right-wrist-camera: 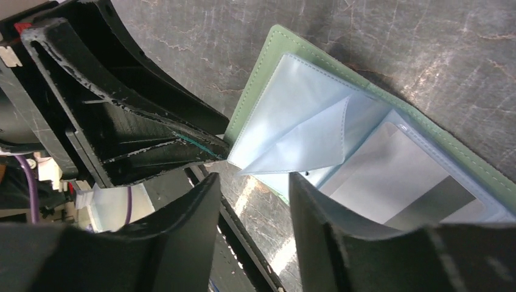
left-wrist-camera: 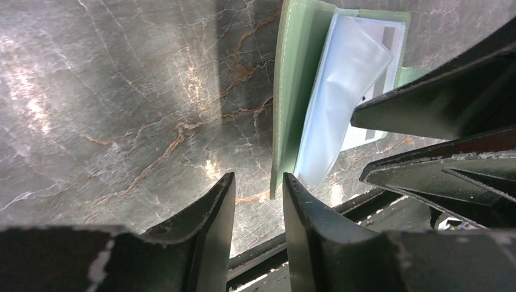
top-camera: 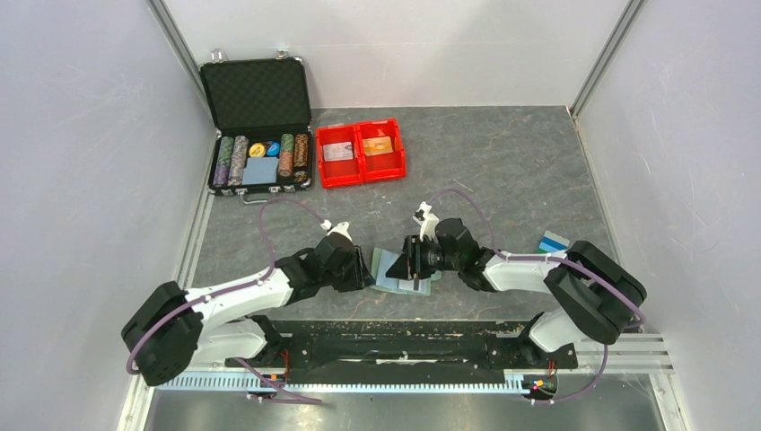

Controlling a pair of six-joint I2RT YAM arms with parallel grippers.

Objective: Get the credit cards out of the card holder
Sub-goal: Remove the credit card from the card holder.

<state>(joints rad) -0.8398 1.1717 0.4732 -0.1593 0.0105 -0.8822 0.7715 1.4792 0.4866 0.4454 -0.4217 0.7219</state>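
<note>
Both arms are bent low over the counter (top-camera: pixel 511 171), their claws almost nose to nose across the card holder (top-camera: pixel 408 285). The holder lies open between the two claws, its left side raised off the counter, green cover down and pale clear pockets up.

The left claw (left-wrist-camera: pixel 258 179) has its fingers parted a little. Bare counter shows in the gap and nothing is gripped. The holder's edge sits just past its right fingertip.

The right claw (right-wrist-camera: pixel 251 182) is also partly open, with the holder's near corner reaching into the gap. One finger sits over the clear pockets, beside a loose, folded-up flap. I can't tell whether it presses on the plastic, but it isn't pinched on anything.

A whitish-grey credit card (right-wrist-camera: pixel 401 176) with a grey stripe sits in the pocket just beside that finger.

Well beyond both claws, near the back wall, a red bin (top-camera: pixel 359 180) holds an orange card (top-camera: pixel 379 145) and a whitish card (top-camera: pixel 336 151), one per compartment. An open black chip case (top-camera: pixel 258 94) stands beside it.
</note>
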